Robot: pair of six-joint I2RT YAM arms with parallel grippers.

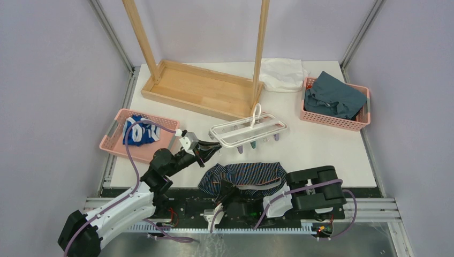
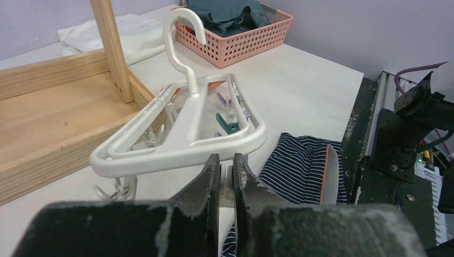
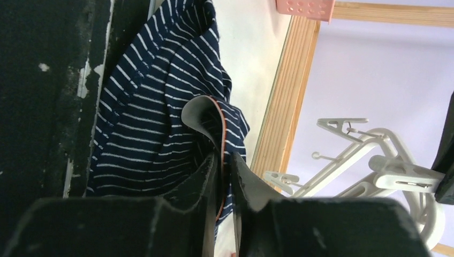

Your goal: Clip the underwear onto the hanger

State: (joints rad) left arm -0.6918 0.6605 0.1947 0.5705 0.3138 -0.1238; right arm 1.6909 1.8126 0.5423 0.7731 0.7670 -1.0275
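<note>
Left claw point(image 2: 226, 160): jaws almost together, pinching what looks like a pale part of the hanger point(image 2: 184, 144) right under its near rim. Hanger sits at centre of the top view. Right claw point(image 3: 224, 160): jaws narrow, closed on the orange-trimmed edge of the underwear point(image 3: 144, 107). Underwear lies bunched at lower centre of the top view, just below the hanger.

The underwear point(image 1: 243, 174), low in the frame's centre, is soft, matt striped cloth; the hanger point(image 1: 251, 127) above it is smooth, glossy white plastic; the rack point(image 1: 198, 88), upper centre, is pale satin wood with visible grain; the basket point(image 1: 332, 122) at right is perforated pink plastic
</note>
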